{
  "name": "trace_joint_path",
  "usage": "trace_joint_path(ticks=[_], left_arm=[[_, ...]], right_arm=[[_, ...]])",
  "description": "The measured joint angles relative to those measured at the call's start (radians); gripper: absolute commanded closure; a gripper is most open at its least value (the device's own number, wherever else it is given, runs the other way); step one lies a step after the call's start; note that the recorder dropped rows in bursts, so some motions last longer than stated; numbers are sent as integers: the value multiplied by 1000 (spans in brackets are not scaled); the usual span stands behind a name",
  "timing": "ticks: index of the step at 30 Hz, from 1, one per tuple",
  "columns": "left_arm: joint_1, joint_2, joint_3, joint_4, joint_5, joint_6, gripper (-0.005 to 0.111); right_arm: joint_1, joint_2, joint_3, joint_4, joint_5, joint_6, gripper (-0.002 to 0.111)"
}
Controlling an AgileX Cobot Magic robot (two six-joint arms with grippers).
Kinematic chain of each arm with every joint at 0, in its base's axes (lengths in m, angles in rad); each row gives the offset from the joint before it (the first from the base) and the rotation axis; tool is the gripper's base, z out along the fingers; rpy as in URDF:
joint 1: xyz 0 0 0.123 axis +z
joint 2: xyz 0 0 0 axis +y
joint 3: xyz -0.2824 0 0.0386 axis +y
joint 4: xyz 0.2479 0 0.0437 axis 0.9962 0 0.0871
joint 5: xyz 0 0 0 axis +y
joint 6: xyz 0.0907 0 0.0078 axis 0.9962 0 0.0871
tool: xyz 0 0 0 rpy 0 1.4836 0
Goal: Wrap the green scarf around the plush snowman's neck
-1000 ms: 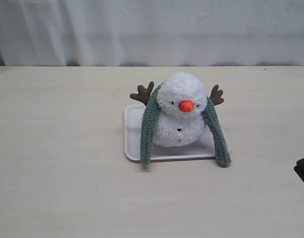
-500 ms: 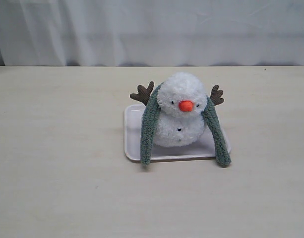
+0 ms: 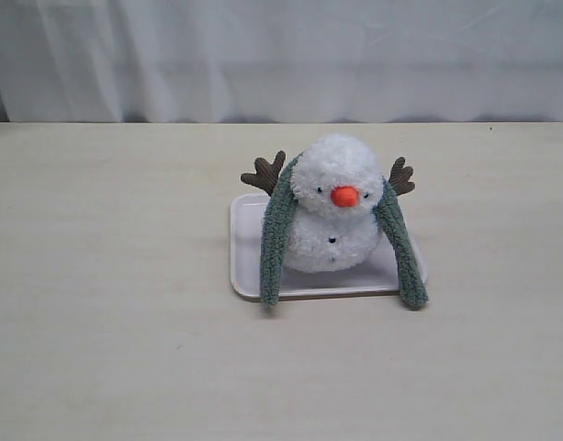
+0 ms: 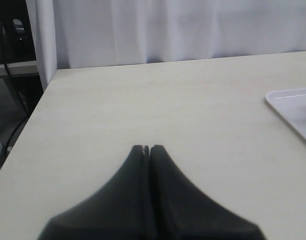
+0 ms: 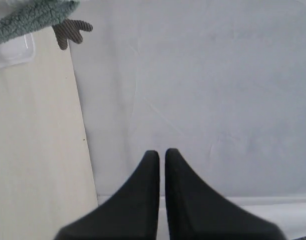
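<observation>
The plush snowman point(image 3: 333, 216) sits upright on a white tray point(image 3: 246, 257) in the middle of the table. The green scarf point(image 3: 275, 241) runs behind its neck, and both ends hang down in front, one on each side of the body; the right end point(image 3: 405, 257) reaches past the tray's front edge. Neither gripper shows in the exterior view. My left gripper point(image 4: 147, 148) is shut and empty over bare table, with a tray corner point(image 4: 292, 107) off to one side. My right gripper point(image 5: 161, 152) is shut and empty, facing the white curtain; a scarf piece point(image 5: 28, 17) and a twig arm point(image 5: 70, 31) show in a corner.
A white curtain point(image 3: 281, 55) hangs along the table's far edge. The table's left edge point(image 4: 35, 110) shows in the left wrist view, with dark equipment and cables beyond it.
A dark part of the right arm at the exterior view's right edge one second ago has withdrawn out of view. The snowman and scarf have not moved.
</observation>
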Motion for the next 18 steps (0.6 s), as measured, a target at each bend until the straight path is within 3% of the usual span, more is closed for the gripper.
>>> trace_joint_path(ticks=[7, 18], left_arm=[[0, 0, 0, 0, 0, 0, 107], [0, 0, 0, 0, 0, 0, 107]], right_arm=[[-82, 0, 0, 0, 0, 0, 104], [-90, 0, 0, 0, 0, 0, 104]])
